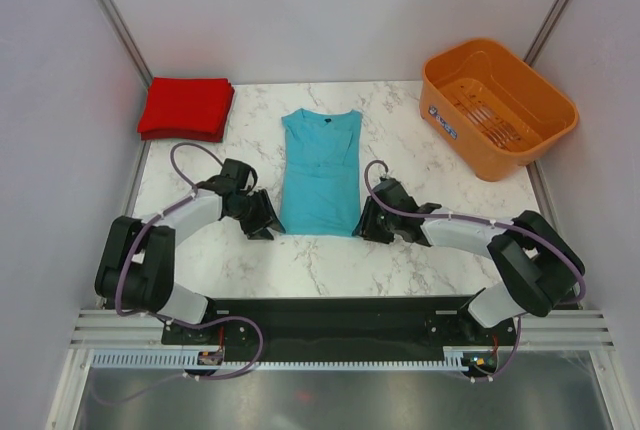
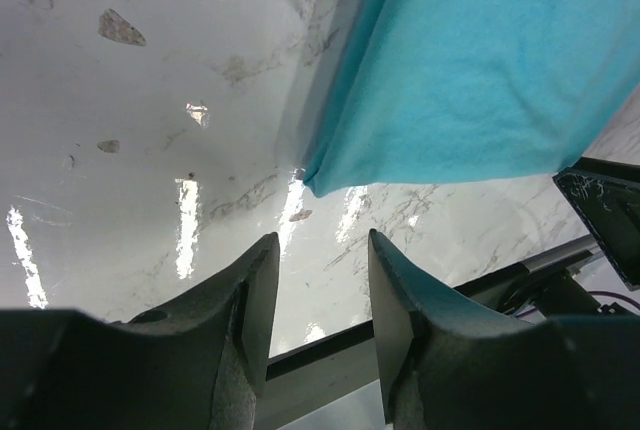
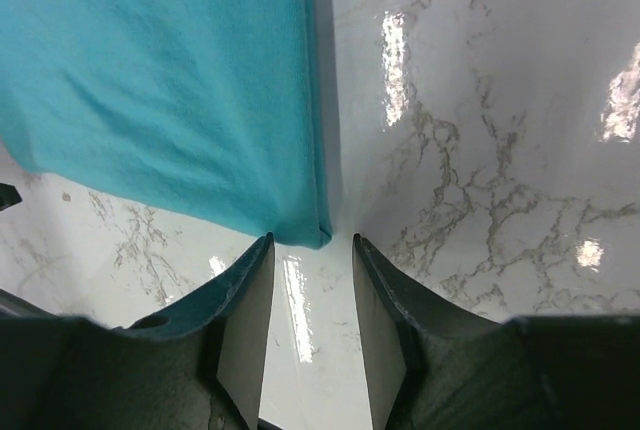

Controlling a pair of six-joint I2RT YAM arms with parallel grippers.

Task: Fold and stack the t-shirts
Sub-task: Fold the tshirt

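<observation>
Teal t-shirt (image 1: 320, 175) is lying flat in the middle of the white marble-look surface (image 1: 400, 115), sides already folded in so it's a long narrow strip with the dark neckline at the far end. No print or logo on the cloth that I can see. The tag, if there is one, isn't visible.

Both arms are down low at the shirt's near end. The left arm (image 1: 190, 212) is at the near left corner and the right arm (image 1: 455, 228) at the near right corner. In the left wrist view the left jaws are spread a little with only bare surface between them, and the shirt corner (image 2: 318, 182) sits just past the tips. The right jaws are the same: slightly apart, gripping nothing, the hem corner (image 3: 312, 235) right at the mouth of the gap.

Red t-shirt (image 1: 186, 108) is folded into a neat square at the far left corner, well apart from the teal one.

Orange basket (image 1: 455, 140) sits at the far right. It has a small white sticker (image 1: 443, 122) on its wall (there's dark print on it, but it's too tiny to read).
</observation>
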